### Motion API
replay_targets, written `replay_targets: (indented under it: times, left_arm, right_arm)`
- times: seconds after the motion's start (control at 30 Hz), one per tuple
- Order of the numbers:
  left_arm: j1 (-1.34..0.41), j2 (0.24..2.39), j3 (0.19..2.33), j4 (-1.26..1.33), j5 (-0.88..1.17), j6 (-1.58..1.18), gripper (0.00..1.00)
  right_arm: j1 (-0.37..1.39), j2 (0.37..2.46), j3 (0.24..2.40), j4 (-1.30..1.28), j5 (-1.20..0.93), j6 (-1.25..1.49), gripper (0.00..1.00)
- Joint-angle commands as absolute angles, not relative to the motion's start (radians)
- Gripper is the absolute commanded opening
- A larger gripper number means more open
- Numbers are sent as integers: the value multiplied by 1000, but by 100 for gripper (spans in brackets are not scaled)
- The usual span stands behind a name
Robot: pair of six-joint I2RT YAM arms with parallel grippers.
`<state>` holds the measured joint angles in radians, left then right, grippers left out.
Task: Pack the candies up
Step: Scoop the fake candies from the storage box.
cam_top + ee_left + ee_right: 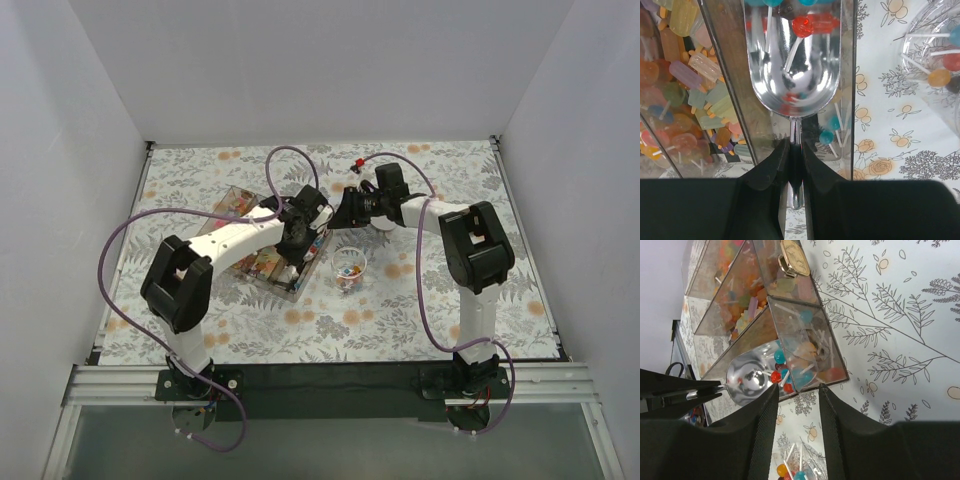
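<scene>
**Asker:** What has your left one got?

**Me:** My left pincer (795,150) is clenched on the thin handle of the metal scoop (795,75), a finger pressed to either side of it.

**Asker:** And the candies?

**Me:** A few candies (812,24) lie in the scoop's bowl. A red one on a white stick is the plainest, and there are blue ones at the top edge of my left wrist view. The bowl sits between the walls of the end compartment of the clear box (830,360), where more round sweets on sticks lie. (The compartments next door hold pale ice-lolly shapes in yellow, pink, purple and green.) More sweets sit in the clear cup (362,258), which stands on the flowered tablecloth (890,315) just beside the box, on its right.

**Asker:** Your right one?

**Me:** My right pincer (798,390) is released. Its fingers stand apart with nothing between them, and it points at the corner of that same end compartment. From above, it hangs beyond the cup, near the box's far right corner.

**Asker:** Is it touching the box?

**Me:** I cannot tell. The corner lies right at the fingertips, and the view does not show whether they meet.
</scene>
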<state>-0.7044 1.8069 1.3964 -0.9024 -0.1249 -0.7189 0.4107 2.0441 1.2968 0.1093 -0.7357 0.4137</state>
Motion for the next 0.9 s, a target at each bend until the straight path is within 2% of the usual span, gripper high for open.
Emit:
replay_targets:
  times: [0.0,0.17,0.87]
  left_arm:
    - [-707,1708,1347,-818,-149,-727,0]
    - [-707,1649,1260,-744,-164,-733,0]
    - [-707,1434,1094,-672,-190,-660,0]
  right_arm:
    - [431,1983,1272,147,-765,402,46]
    - [416,1931,1226,138,-752,387,52]
    - [351,1649,1049,2,-675,268,59]
